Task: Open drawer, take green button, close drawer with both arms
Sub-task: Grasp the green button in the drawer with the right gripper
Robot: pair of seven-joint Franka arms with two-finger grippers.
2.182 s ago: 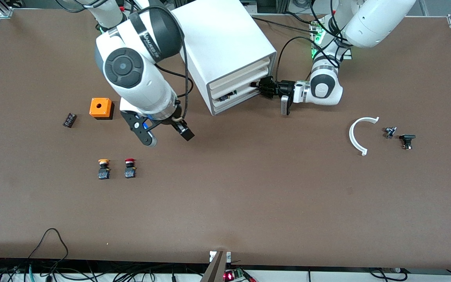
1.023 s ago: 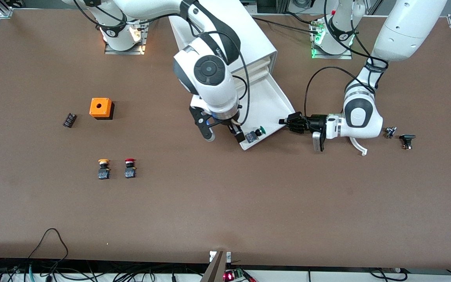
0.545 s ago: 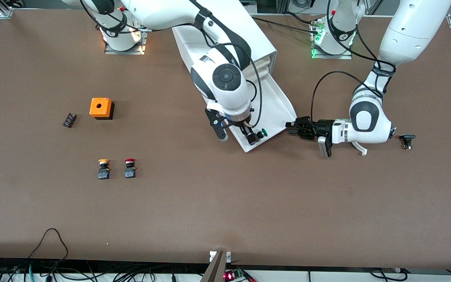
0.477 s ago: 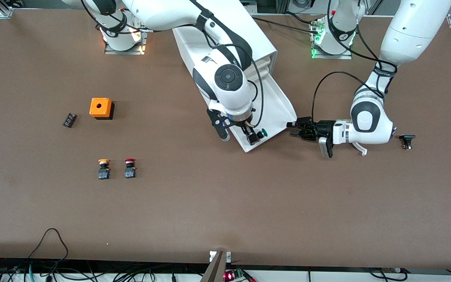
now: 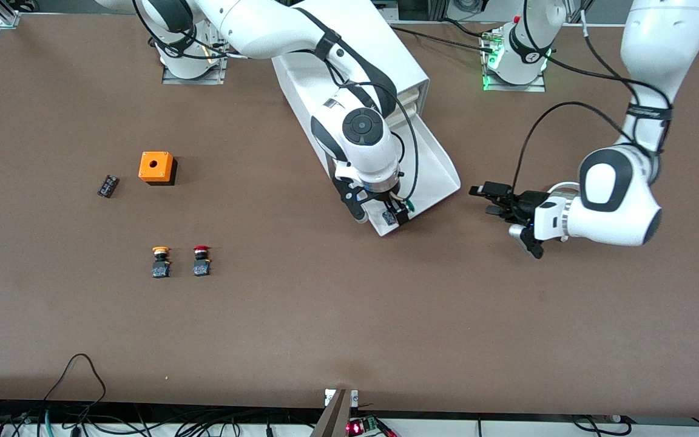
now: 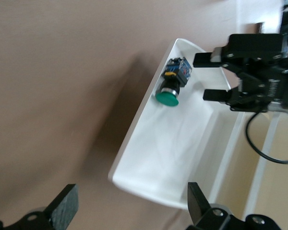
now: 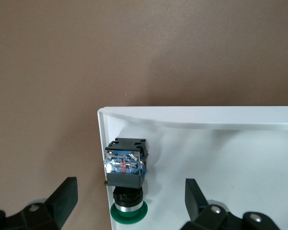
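The drawer (image 5: pixel 435 162) stands pulled out of the white cabinet (image 5: pixel 386 48). The green-capped button (image 5: pixel 407 207) lies on its side in the drawer's front corner. My right gripper (image 5: pixel 378 212) is open over that corner. In the right wrist view its fingers (image 7: pixel 62 196) straddle the button (image 7: pixel 127 167), one over the table and one over the drawer (image 7: pixel 230 143). My left gripper (image 5: pixel 484 200) is open and empty over the table beside the drawer, toward the left arm's end. The left wrist view shows the drawer (image 6: pixel 182 158), the button (image 6: pixel 169 95) and the right gripper (image 6: pixel 216 76).
An orange box (image 5: pixel 156 167) and a small black part (image 5: pixel 107 186) lie toward the right arm's end. An orange-capped button (image 5: pixel 160 261) and a red-capped button (image 5: pixel 201 261) lie nearer the front camera. Cables hang at the table's front edge.
The drawer came out of the cabinet. My right gripper moved over the drawer's front corner and lowered around the button. My left gripper let go of the drawer and drew back toward its end.
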